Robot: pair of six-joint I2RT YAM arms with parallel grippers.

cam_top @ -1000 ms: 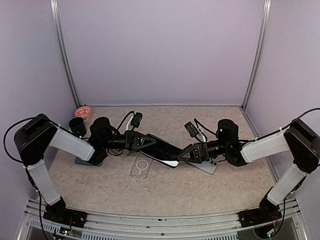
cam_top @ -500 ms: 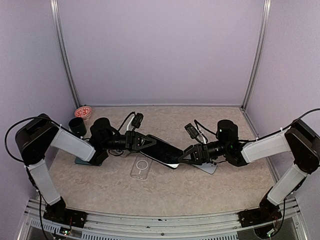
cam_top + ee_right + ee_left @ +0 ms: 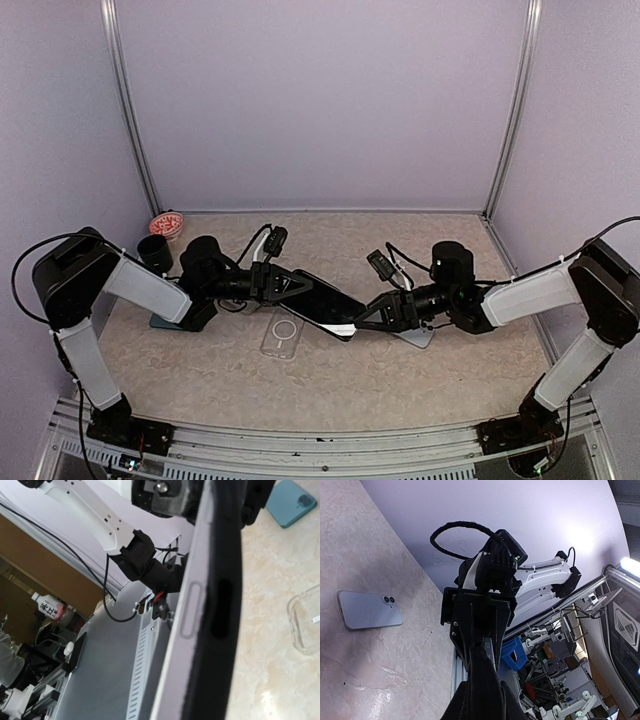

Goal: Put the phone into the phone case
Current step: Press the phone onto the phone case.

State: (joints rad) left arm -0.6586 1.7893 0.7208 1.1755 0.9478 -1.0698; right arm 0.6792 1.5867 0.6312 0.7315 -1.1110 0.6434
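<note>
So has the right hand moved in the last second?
Yes. The right hand has edged slightly left, toward the clear case, while closing in on the end of the black phone.

The right gripper (image 3: 362, 318) has eased a little further left toward the raised phone (image 3: 325, 300), so the phone's right end now lies between its fingers. Its jaws, wide apart a second ago, have drawn in much narrower around that end.

Three phones (image 3: 325, 300), one clear case (image 3: 283, 335), one black cup (image 3: 155, 252), one bowl (image 3: 167, 223)
</note>
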